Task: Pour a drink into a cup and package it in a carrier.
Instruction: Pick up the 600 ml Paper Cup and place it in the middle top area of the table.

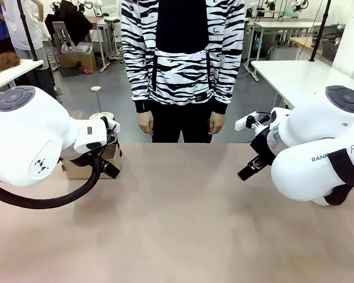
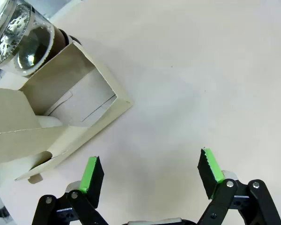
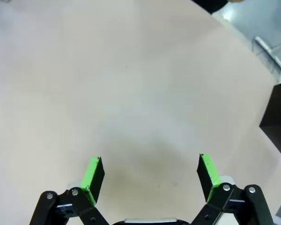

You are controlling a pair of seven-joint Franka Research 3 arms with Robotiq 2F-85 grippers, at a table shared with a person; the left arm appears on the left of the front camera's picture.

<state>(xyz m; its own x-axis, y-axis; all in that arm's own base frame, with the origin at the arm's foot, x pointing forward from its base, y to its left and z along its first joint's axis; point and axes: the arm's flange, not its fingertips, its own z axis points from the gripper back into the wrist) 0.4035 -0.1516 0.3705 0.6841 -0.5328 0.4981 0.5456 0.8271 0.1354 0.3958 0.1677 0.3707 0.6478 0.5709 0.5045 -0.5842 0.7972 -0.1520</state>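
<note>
The brown cardboard carrier lies to the left of my left gripper, which is open over bare table with nothing between its green pads. Just beyond the carrier, the drink shows dark through a clear glass jug. From the front, the carrier is mostly hidden behind my left arm, with the left gripper beside it. My right gripper is open and empty above bare table at the right side. The cup is out of view.
A person in a black-and-white striped top stands at the far edge, hands hanging down. A black object sits at the table's edge near my right gripper. The pinkish table stretches bare between the arms.
</note>
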